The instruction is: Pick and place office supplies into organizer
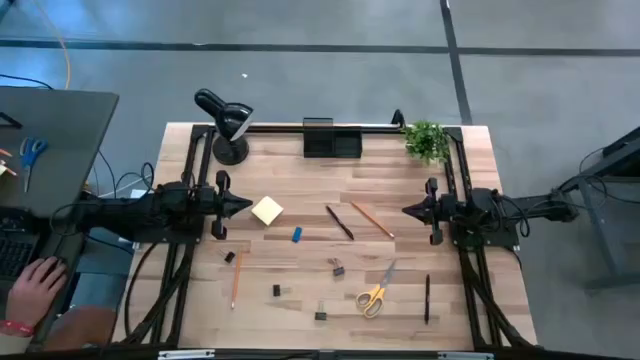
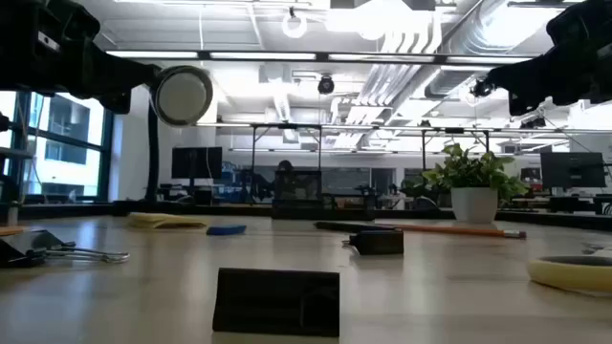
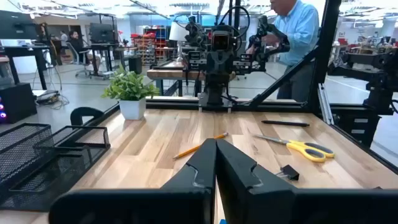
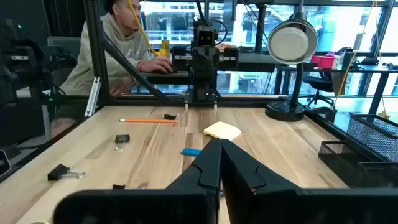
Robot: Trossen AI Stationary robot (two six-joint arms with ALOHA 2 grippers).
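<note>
The organizer (image 1: pixel 331 139) stood at the far edge of the surface (image 1: pixel 300 300), with nothing visibly dropped in. The sticky pad (image 1: pixel 266 210) lay just beside the left claw (image 1: pixel 247 205), which was pinched shut and empty, as was the right claw (image 1: pixel 406 211). A sound first move, I judged: spread the left claw wide, then descend squarely over the pad.

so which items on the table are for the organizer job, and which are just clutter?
Job:
organizer
sticky-note pad
blue eraser
orange pencils
black pens
binder clips
yellow-handled scissors

Just there:
desk lamp
potted plant
blue-handled scissors, on the side desk

Both grippers are shut and hold nothing.
</note>
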